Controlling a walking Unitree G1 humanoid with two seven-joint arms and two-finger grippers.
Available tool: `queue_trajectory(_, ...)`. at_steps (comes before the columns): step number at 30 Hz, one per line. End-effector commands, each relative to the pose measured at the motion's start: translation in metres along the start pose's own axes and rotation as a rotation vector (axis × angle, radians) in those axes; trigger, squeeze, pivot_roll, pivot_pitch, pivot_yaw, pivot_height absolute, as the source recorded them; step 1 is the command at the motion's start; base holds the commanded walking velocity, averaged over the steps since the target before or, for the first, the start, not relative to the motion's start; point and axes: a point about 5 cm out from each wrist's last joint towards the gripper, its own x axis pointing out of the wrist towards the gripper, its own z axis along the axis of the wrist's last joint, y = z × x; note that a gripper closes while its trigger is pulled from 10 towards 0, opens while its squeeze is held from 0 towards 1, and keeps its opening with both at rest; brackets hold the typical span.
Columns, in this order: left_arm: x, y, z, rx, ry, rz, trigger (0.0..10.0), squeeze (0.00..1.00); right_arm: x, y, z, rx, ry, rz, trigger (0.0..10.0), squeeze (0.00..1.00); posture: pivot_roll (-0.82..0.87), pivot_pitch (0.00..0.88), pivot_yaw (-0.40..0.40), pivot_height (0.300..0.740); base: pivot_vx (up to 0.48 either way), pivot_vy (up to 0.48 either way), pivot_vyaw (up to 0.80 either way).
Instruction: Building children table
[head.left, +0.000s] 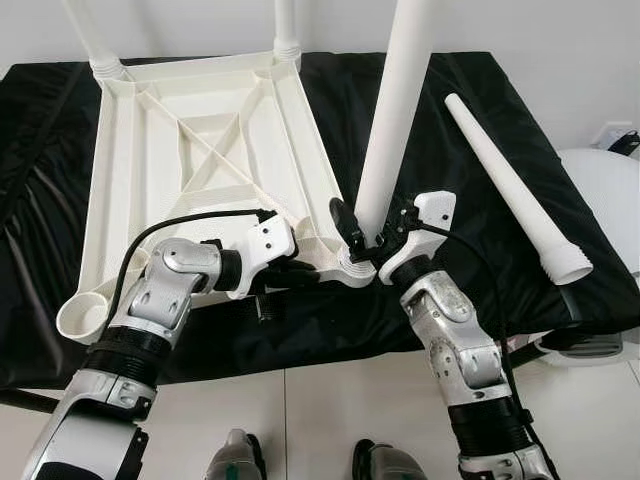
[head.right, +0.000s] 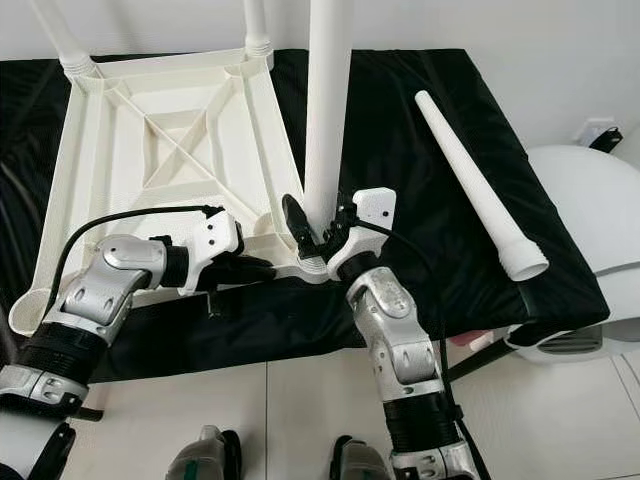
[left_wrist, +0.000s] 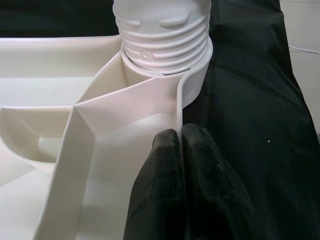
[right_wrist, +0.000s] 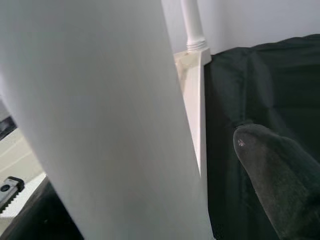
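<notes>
Two legs (head.left: 285, 25) stood done, my right gripper (head.left: 372, 238) was open around the third leg (head.left: 392, 115) at its socket, left gripper (head.left: 300, 272) clamped the tabletop (head.left: 190, 150) rim, one loose leg (head.left: 510, 185) lay beyond.

L claw (head.left: 300, 270) pinched shut; R claw (head.left: 372, 238) open, wrist raised.

I lose the upright leg (head.left: 392, 120) past the frame's top edge above my right gripper (head.left: 371, 240), like both far legs (head.left: 286, 25).

White tabletop (head.left: 200, 150), black cloth (head.left: 470, 200)
</notes>
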Motion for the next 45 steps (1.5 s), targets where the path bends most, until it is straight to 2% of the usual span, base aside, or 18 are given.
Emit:
queue_trajectory(1,0.006,-0.004,-0.021,-0.105,0.020,0.167,10.0,0.00,-0.003,0.002,-0.001,-0.016,-0.007,-0.023,10.0,0.00,0.06,0.173,0.017,0.740,0.000,0.000,0.00)
queue_trajectory(6,0.006,-0.004,-0.023,-0.108,0.027,0.171,10.0,0.00,-0.004,0.005,0.000,-0.029,-0.010,-0.004,10.0,0.00,0.05,0.179,0.016,0.740,0.000,0.000,0.00)
queue_trajectory(16,0.012,-0.007,-0.032,-0.116,0.058,0.195,10.0,0.00,-0.009,0.015,0.000,-0.035,0.003,0.113,10.0,0.00,0.05,0.188,0.010,0.740,0.000,0.000,0.00)
queue_trajectory(25,0.016,-0.011,-0.040,-0.114,0.119,0.176,10.0,0.00,-0.011,0.014,0.000,-0.049,0.008,0.133,10.0,0.00,0.04,0.191,0.013,0.740,0.000,0.000,0.00)
queue_trajectory(26,0.015,-0.010,-0.041,-0.117,0.125,0.176,10.0,0.04,-0.011,0.013,0.000,-0.051,0.007,0.132,10.0,0.00,0.04,0.192,0.013,0.740,0.000,0.000,0.00)
queue_trajectory(27,0.015,-0.010,-0.041,-0.119,0.128,0.178,10.0,1.00,-0.011,0.013,0.001,-0.053,0.007,0.130,10.0,0.00,0.04,0.193,0.014,0.740,0.000,0.000,0.00)
queue_trajectory(32,0.013,-0.006,-0.041,-0.107,0.141,0.184,10.0,1.00,-0.011,0.012,0.002,-0.054,0.004,0.124,10.0,0.00,0.04,0.193,0.015,0.740,0.000,0.000,0.00)
queue_trajectory(33,0.013,-0.006,-0.041,-0.103,0.144,0.185,10.0,0.00,-0.011,0.011,0.002,-0.054,0.003,0.123,10.0,0.00,0.05,0.192,0.016,0.740,0.000,0.000,0.00)
queue_trajectory(45,0.014,-0.007,-0.046,-0.100,0.184,0.159,10.0,0.00,-0.012,0.010,0.003,-0.059,0.000,0.119,10.0,0.00,0.04,0.192,0.023,0.740,0.000,0.000,0.00)
